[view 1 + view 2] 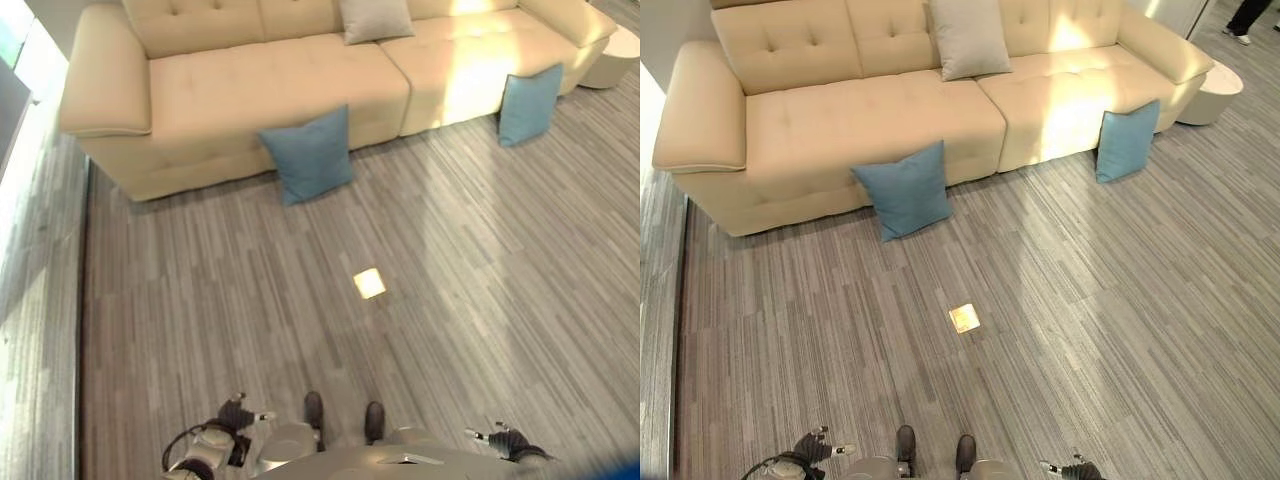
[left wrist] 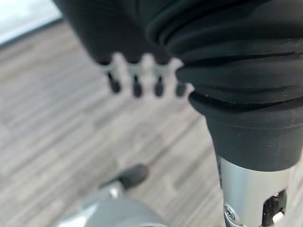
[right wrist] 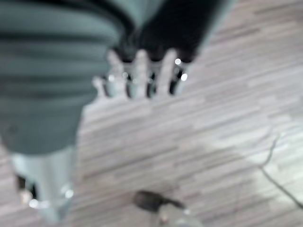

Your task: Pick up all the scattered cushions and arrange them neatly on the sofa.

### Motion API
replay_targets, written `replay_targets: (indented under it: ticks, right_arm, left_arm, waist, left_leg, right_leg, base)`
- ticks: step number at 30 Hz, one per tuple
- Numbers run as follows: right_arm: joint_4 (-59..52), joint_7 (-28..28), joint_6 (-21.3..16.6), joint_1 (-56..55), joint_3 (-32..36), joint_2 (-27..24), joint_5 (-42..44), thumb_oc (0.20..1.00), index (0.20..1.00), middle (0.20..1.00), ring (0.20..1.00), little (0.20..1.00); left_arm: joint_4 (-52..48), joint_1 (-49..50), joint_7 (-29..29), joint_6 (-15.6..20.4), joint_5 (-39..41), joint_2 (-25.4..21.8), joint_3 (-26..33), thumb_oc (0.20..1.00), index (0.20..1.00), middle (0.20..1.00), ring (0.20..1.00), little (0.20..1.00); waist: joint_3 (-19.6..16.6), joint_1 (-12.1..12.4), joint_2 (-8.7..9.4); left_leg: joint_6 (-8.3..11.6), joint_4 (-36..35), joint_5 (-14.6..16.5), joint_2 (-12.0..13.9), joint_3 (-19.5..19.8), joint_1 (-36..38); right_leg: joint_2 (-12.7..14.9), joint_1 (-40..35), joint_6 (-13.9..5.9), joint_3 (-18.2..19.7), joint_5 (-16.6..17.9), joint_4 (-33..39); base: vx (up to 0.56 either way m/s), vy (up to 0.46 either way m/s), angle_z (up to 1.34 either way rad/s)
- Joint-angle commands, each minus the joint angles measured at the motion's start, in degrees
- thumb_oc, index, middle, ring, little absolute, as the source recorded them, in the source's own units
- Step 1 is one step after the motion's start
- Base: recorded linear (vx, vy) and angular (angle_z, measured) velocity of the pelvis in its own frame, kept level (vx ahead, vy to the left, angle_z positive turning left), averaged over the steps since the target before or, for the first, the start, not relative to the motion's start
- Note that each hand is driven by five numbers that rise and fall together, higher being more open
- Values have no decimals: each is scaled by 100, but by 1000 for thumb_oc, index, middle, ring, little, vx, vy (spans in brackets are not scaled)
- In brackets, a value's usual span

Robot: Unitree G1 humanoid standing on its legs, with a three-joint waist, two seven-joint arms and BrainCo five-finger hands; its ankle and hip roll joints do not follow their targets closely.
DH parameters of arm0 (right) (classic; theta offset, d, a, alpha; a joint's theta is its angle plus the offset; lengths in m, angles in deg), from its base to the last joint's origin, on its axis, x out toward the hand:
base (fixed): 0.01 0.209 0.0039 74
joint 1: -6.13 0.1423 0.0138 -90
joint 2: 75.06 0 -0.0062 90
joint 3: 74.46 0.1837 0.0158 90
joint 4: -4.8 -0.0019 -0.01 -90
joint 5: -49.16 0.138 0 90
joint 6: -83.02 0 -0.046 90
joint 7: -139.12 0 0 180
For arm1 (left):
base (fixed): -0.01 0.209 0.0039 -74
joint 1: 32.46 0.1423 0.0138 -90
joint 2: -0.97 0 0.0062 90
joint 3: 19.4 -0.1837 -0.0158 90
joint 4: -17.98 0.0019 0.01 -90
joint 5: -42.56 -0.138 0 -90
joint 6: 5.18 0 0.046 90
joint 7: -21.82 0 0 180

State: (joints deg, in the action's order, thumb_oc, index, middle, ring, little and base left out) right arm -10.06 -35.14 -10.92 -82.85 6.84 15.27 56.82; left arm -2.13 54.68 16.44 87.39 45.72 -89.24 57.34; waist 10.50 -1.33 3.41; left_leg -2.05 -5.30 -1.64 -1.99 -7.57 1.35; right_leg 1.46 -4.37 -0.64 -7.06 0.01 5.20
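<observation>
Left eye view: square blue cushions (image 1: 310, 155), tufted beige sofa (image 1: 240, 85).

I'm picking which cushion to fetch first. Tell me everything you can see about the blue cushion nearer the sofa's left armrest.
The nearer blue cushion is square, plain teal-blue, of soft fabric by its look, with pointed corners. It stands on edge on the grey wood-look floor, tilted back so its upper part leans against the front of the beige sofa, below the left seat. Nothing else touches it. It looks plump and undamaged.
</observation>
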Motion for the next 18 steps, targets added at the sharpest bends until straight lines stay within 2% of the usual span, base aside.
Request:
replay_targets:
  ticks: [1, 3, 4, 5, 6, 7, 9, 10, 11, 12, 14, 17, 18]
  right_arm:
    - [-20, 25, 1, 289, -150, -154, 32, 1000, 1000, 1000, 1000, 1000]
    - [-97, 16, -10, 363, -187, -157, 13, 1000, 1000, 1000, 1000, 1000]
    - [-117, 2, 1, 389, -209, -173, 12, 1000, 1000, 1000, 1000, 1000]
    - [-149, -6, -2, 422, -231, -172, 9, 1000, 1000, 1000, 1000, 1000]
    - [-196, -9, -28, 461, -274, -170, -4, 1000, 1000, 1000, 1000, 1000]
    - [-196, -9, -28, 460, -274, -170, -4, 1000, 1000, 1000, 1000, 1000]
    - [-199, -26, -34, 448, -319, -200, -17, 1000, 1000, 1000, 1000, 1000]
    - [-205, -37, -36, 448, -328, -212, -6, 1000, 1000, 1000, 1000, 1000]
    - [-249, -32, -38, 451, -346, -240, -11, 1000, 1000, 1000, 1000, 1000]
    - [-253, -35, -27, 396, -354, -245, -34, 1000, 1000, 1000, 1000, 1000]
    - [-240, -36, -37, 356, -377, -277, -72, 1000, 1000, 1000, 1000, 1000]
    - [-260, -65, -44, 270, -305, -346, 21, 1000, 1000, 1000, 1000, 1000]
    - [-288, -62, -67, 219, -231, -386, 130, 1000, 1000, 1000, 1000, 1000]
  left_arm:
    - [282, -285, -122, 25, 5, 90, -59, 1000, 1000, 1000, 1000, 1000]
    - [272, -325, -117, 16, 2, 69, -53, 1000, 1000, 1000, 1000, 1000]
    - [251, -331, -121, 21, 3, 50, -51, 1000, 1000, 1000, 1000, 1000]
    - [241, -347, -126, 23, 4, 41, -57, 1000, 1000, 1000, 1000, 1000]
    - [240, -380, -125, 20, 17, 18, -47, 1000, 1000, 1000, 1000, 1000]
    - [240, -379, -125, 20, 16, 19, -46, 1000, 1000, 1000, 1000, 1000]
    - [251, -360, -126, 37, 16, 33, -45, 1000, 1000, 1000, 1000, 1000]
    - [243, -361, -119, 43, 18, 37, -35, 1000, 1000, 1000, 1000, 1000]
    - [256, -377, -120, 48, -10, 53, -35, 1000, 1000, 1000, 1000, 1000]
    - [263, -369, -110, 36, 8, 65, -16, 1000, 1000, 1000, 1000, 1000]
    - [256, -326, -112, 59, 12, 115, -11, 1000, 1000, 1000, 1000, 1000]
    - [235, -313, -105, 65, 42, 170, -14, 1000, 1000, 1000, 1000, 1000]
    - [190, -382, -84, 63, 44, 190, -106, 1000, 1000, 1000, 1000, 1000]
  waist:
    - [-155, 87, -176]
    - [-96, 111, -205]
    - [-54, 112, -216]
    - [-12, 106, -228]
    - [101, 46, -328]
    - [102, 46, -327]
    - [96, -62, -395]
    - [93, -81, -391]
    - [81, -95, -352]
    - [52, -127, -328]
    - [-24, -133, -354]
    - [-137, -121, -363]
    - [-105, -167, -269]
  left_leg:
    - [257, 539, 416, 53, -129, 33]
    - [163, 507, 458, 1, -137, 72]
    - [109, 512, 472, -30, -117, 80]
    - [60, 497, 483, -48, -98, 110]
    - [-11, 440, 538, -39, 46, 261]
    - [-12, 440, 539, -41, 46, 263]
    - [-1, 327, 594, -91, 256, 494]
    - [14, 273, 604, -114, 291, 568]
    - [39, 212, 657, -188, 390, 695]
    - [77, 243, 721, -218, 521, 809]
    - [150, 354, 754, -172, 591, 850]
    - [382, 742, 597, -101, 672, 778]
    - [605, 1419, 427, 15, 383, 485]
  right_leg:
    - [158, 338, -601, 73, -156, -1004]
    - [260, 610, -695, 128, -93, -1549]
    - [313, 780, -733, 183, 44, -1864]
    - [342, 923, -740, 243, 158, -2177]
    - [287, 1300, -684, 371, 200, -2837]
    - [290, 1303, -684, 371, 193, -2847]
    - [-21, 1522, -615, 624, -17, -2559]
    - [-105, 1525, -609, 676, -21, -2298]
    - [-193, 1622, -651, 687, 148, -1629]
    - [-248, 1530, -657, 673, 240, -1314]
    - [-240, 1313, -632, 733, 192, -1195]
    - [-297, 978, -491, 709, 111, -1060]
    - [-196, 738, -407, 604, 85, -943]
  base:
    - [144, 238, -16]
    - [99, 193, -44]
    - [59, 145, -36]
    - [147, 207, -10]
    - [124, 152, 12]
    - [215, 133, 29]
    - [225, 20, 30]
    - [294, -76, 48]
    - [361, -156, 45]
    - [367, -186, 36]
    - [244, -148, 54]
    - [177, -179, 87]
    - [108, -223, 25]
